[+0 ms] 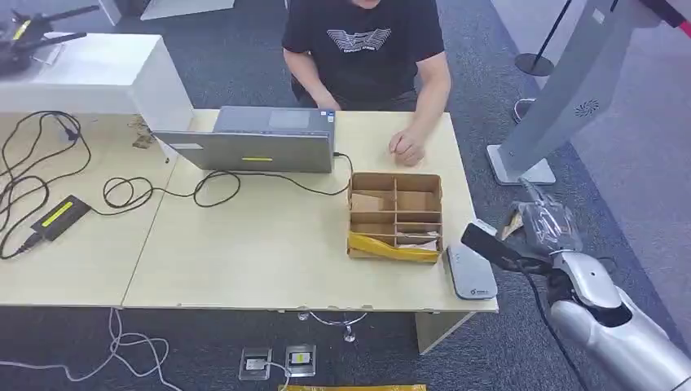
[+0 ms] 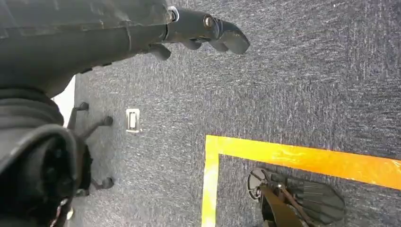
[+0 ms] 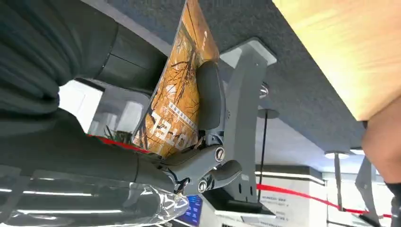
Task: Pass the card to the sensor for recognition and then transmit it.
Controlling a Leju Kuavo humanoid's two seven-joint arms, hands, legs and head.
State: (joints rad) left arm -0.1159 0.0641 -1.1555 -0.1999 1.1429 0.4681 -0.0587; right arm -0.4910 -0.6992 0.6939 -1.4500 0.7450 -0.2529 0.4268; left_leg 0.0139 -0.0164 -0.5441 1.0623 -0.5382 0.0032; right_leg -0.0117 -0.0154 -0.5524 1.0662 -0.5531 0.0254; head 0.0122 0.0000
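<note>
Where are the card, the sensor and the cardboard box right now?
card [image 3: 172, 101]: right wrist view, middle of its printed orange face.
sensor [image 1: 471, 275]: head view, its flat grey top.
cardboard box [image 1: 396, 177]: head view, its far rim.

The card [image 3: 176, 101] is orange-brown with dark branch patterns and white lettering. Beside the pale wood table [image 1: 244, 252], the carpet [image 2: 302, 85] is speckled dark grey, crossed by yellow tape [image 2: 302, 158]. On the table, the divided box [image 1: 396, 217] is brown cardboard.

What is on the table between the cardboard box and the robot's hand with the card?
In the head view, a flat grey card sensor lies at the table's edge, between the brown divided cardboard box and the right hand holding the orange card.
</note>
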